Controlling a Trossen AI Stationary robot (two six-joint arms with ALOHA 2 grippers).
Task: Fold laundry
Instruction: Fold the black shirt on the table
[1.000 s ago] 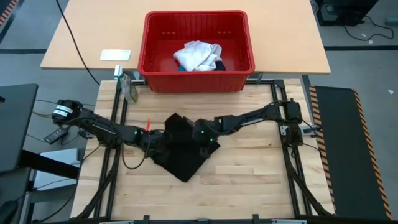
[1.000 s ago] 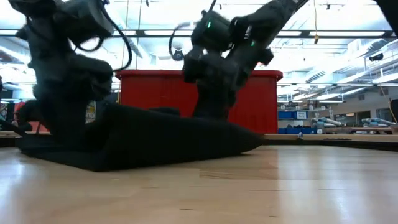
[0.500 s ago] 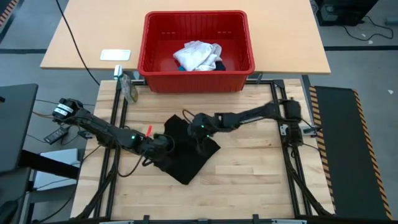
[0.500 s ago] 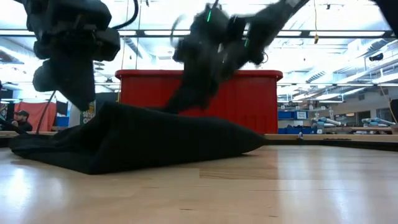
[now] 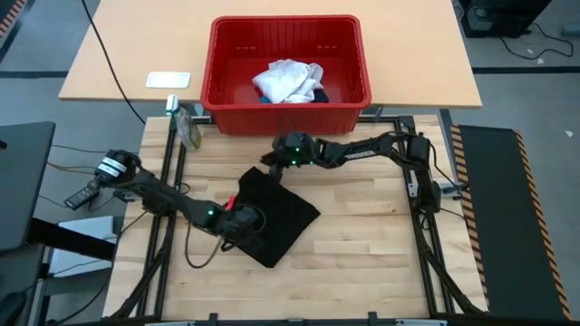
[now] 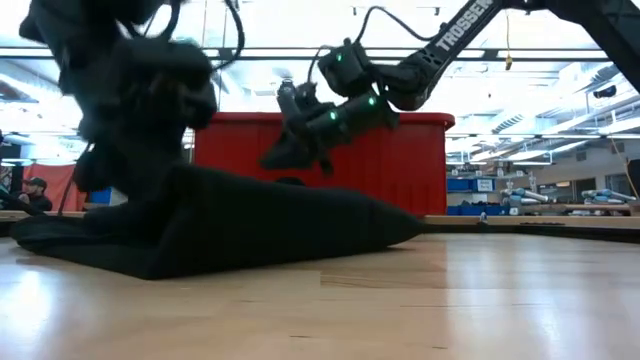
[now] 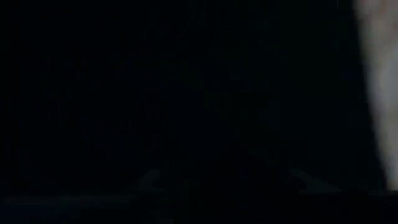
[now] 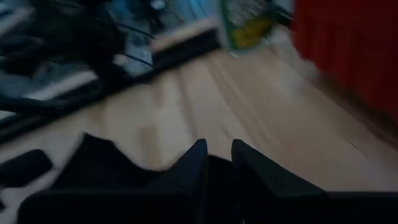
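The black shirt [image 5: 285, 217] lies folded in a rough diamond on the wooden table; in the low view it is a low mound [image 6: 280, 225]. My left gripper [image 5: 246, 224] is down on the shirt's left part, shut on the cloth, and its wrist view is filled with black. My right gripper [image 5: 269, 159] hangs above the bare table just beyond the shirt's far corner, clear of it. Its fingers [image 8: 219, 149] stand a narrow gap apart with nothing between them. A white garment [image 5: 288, 81] lies in the red basket [image 5: 227, 109]. My left gripper comes at the black shirt's left part [image 5: 237, 213] slanting down from the table's left. In the low view the cloth rises in a peak [image 6: 172, 172] up to it, while the rest lies on the table. Black cloth hides the fingers, so edge or fold cannot be told.
The red basket stands past the table's far edge. A small plastic bag [image 5: 188, 131] lies at the far left corner and a white card [image 5: 169, 80] on the desk behind. Bare wood [image 5: 362, 244] stretches to the right of and nearer than the shirt.
My right gripper has left the shirt's middle, risen a little and swung toward the far edge and the basket, tipping from steeply down to nearly level. My left gripper has moved with the cloth toward the near edge and a little right. The shirt's outline stays much the same.
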